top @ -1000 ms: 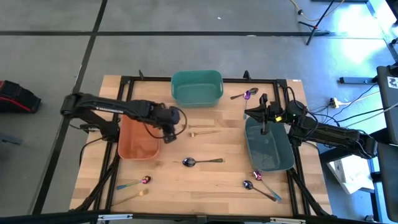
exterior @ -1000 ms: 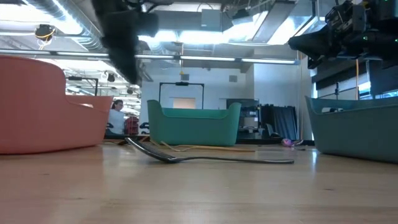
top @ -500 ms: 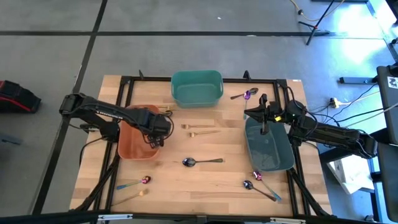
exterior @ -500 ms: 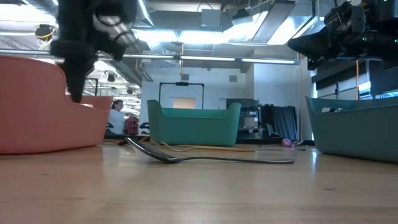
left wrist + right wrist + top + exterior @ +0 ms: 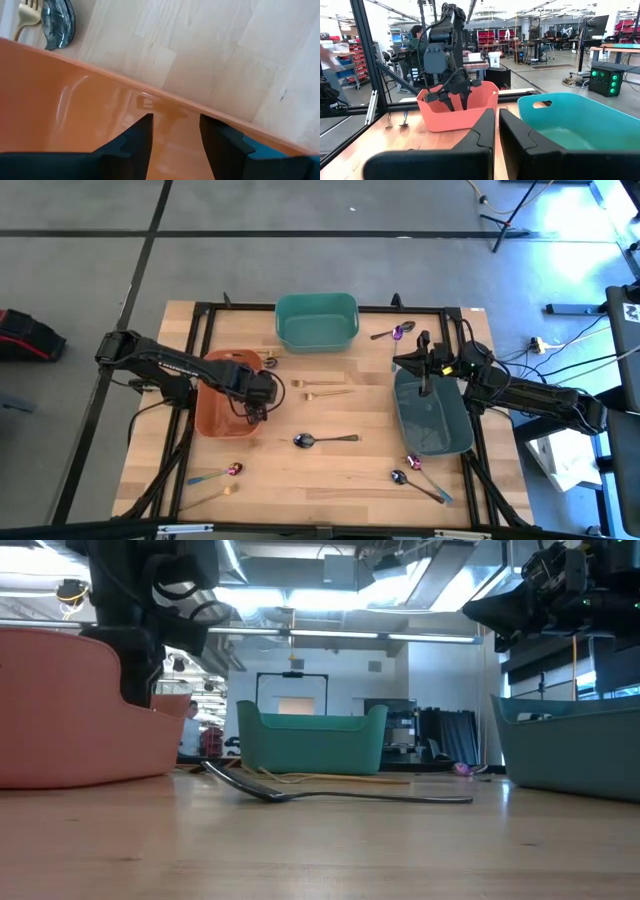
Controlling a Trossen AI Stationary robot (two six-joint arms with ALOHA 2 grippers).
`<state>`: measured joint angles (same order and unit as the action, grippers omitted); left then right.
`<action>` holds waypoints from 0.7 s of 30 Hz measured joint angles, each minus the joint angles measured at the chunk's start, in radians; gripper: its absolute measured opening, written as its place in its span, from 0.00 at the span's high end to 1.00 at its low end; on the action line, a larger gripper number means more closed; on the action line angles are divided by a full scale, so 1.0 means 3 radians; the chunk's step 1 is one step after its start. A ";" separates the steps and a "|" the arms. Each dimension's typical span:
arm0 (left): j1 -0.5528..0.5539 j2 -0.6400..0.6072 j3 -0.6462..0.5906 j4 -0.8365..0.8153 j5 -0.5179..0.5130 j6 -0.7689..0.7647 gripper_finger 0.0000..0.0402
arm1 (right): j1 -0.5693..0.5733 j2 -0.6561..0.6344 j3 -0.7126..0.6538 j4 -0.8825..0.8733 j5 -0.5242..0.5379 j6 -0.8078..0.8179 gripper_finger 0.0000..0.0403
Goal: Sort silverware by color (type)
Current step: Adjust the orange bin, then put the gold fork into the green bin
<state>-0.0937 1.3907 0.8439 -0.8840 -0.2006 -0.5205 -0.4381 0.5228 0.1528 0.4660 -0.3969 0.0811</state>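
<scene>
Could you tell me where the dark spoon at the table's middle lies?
In the high view, the dark spoon lies mid-table, between the orange bin and the grey-blue bin.

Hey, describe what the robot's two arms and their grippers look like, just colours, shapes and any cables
Both arms are dark, nearly black, built from slim jointed segments. The left arm ends in a left gripper with black cable looped beside it. The right arm carries a bulkier wrist block and a right gripper. The fingers are flat, dark, angular blades.

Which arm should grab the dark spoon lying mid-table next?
Left, probably. The left gripper sits open at the orange bin's near rim, close to the dark spoon. The right gripper hangs over the grey-blue bin, farther off.
</scene>
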 joint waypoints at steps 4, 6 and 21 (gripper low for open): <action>-0.0015 0.0000 0.0224 -0.0153 -0.0007 0.0002 0.60 | 0.0000 0.0000 0.0000 0.0000 0.0000 0.0000 0.95; -0.0046 -0.0014 0.0400 -0.0161 -0.0080 0.0025 0.60 | 0.0000 0.0000 0.0000 -0.0001 0.0000 0.0000 0.95; 0.0020 0.0516 0.0654 0.2010 -0.0197 0.0983 0.60 | 0.0000 0.0000 0.0000 -0.0030 -0.0004 0.0009 0.95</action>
<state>-0.0877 1.5455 1.0401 -0.2809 -0.2598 -0.2257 -0.4381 0.5228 0.1528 0.4570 -0.3981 0.0839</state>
